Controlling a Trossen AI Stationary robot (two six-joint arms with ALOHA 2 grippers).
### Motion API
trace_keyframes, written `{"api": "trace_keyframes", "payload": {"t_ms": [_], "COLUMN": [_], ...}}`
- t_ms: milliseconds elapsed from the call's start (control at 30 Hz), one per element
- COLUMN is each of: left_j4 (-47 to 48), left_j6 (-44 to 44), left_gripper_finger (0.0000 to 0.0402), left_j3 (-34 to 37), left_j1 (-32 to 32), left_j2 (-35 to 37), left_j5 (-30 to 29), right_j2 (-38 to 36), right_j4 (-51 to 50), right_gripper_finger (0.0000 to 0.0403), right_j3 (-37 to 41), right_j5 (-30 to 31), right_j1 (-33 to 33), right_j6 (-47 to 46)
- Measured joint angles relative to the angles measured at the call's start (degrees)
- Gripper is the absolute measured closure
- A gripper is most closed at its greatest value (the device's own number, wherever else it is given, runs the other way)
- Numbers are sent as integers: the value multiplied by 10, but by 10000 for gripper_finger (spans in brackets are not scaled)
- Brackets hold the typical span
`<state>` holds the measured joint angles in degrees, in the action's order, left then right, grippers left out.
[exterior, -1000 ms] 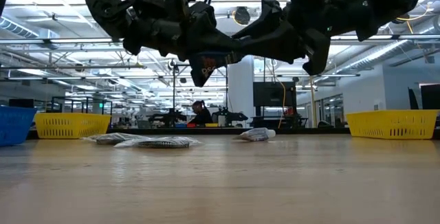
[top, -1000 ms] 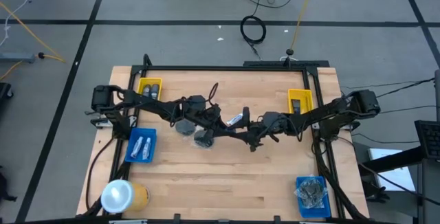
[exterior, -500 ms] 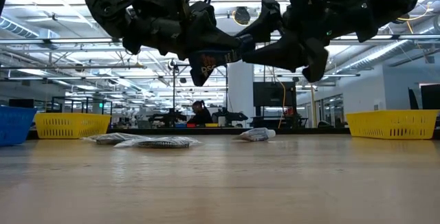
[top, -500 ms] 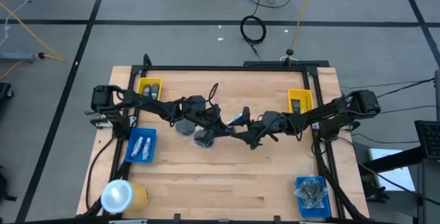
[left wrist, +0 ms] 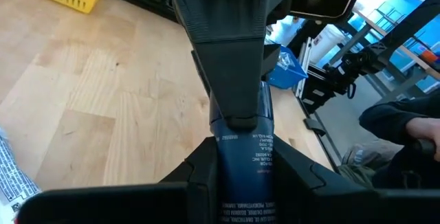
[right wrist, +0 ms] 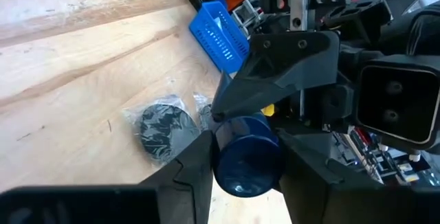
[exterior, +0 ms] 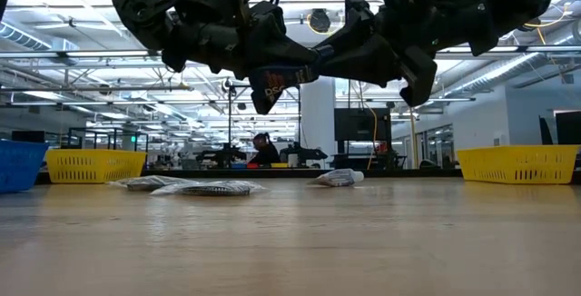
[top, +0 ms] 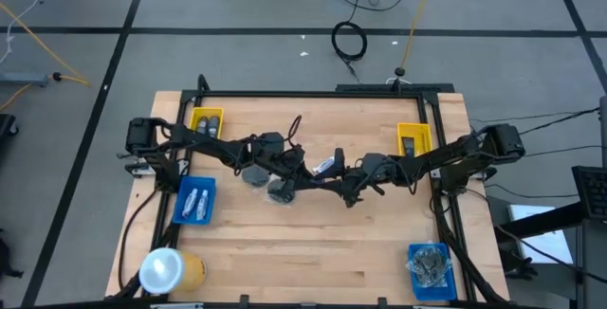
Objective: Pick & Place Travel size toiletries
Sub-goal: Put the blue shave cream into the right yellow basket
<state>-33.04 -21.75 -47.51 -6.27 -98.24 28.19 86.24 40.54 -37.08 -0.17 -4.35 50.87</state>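
Observation:
A small dark blue bottle (exterior: 272, 85) with white print hangs in mid-air over the table's middle, between both grippers. My left gripper (top: 303, 176) comes from the table's left and my right gripper (top: 334, 180) from the right; each is shut on the bottle. In the left wrist view the bottle (left wrist: 244, 162) runs forward between my fingers into the right gripper. Two grey round discs (top: 254, 174) (top: 280, 191) in clear wrap and a pale tube (top: 325, 165) lie flat on the wood below the arms. My left gripper (left wrist: 244, 183) pinches the bottle's printed body (left wrist: 242, 148) between its two fingers, lying along it, level from the table's left. The bottle is lifted clear. My right gripper (right wrist: 247, 165) pinches the bottle's other end (right wrist: 247, 157) between its two fingers, level from the table's right.
Yellow trays (top: 207, 119) (top: 413, 139) stand at the far left and far right, and blue trays (top: 197, 199) (top: 430, 269) hold items at the left and near right. A big yellow cylinder (top: 171, 269) sits at the near left corner. Bare wood lies along the near edge.

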Motion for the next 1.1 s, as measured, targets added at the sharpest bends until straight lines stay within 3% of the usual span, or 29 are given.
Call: {"api": "trace_keyframes", "payload": {"t_ms": [133,333,433,533,633,767,867,1033,1100], "left_j4": [-1,-33,-50,-38,14,73,86,85,85], "left_j6": [24,63,78,82,99,125,122,110,110], "left_gripper_finger": [274,160,109,77,68,69,79,101,109], "left_j3": [0,0,0,0,0,0,1,2,2], "left_j1": [-6,-26,-33,-35,-17,12,30,65,77], "left_j2": [0,0,0,0,0,0,0,0,0], "left_j5": [1,0,-5,-34,-117,-260,-317,-364,-388], "right_j2": [-1,-3,-24,-81,-158,-250,-274,-260,-252], "right_j4": [-13,-81,-163,-298,-462,-753,-981,-1269,-1312], "right_gripper_finger": [279,269,279,280,271,272,277,278,278], "right_j3": [0,1,0,1,-2,-65,-125,-202,-206], "right_j5": [6,4,67,181,274,287,302,329,343], "right_j1": [-11,-34,-58,-94,-126,-143,-143,-118,-97], "right_j6": [-41,-161,-227,-291,-410,-661,-811,-938,-957]}}
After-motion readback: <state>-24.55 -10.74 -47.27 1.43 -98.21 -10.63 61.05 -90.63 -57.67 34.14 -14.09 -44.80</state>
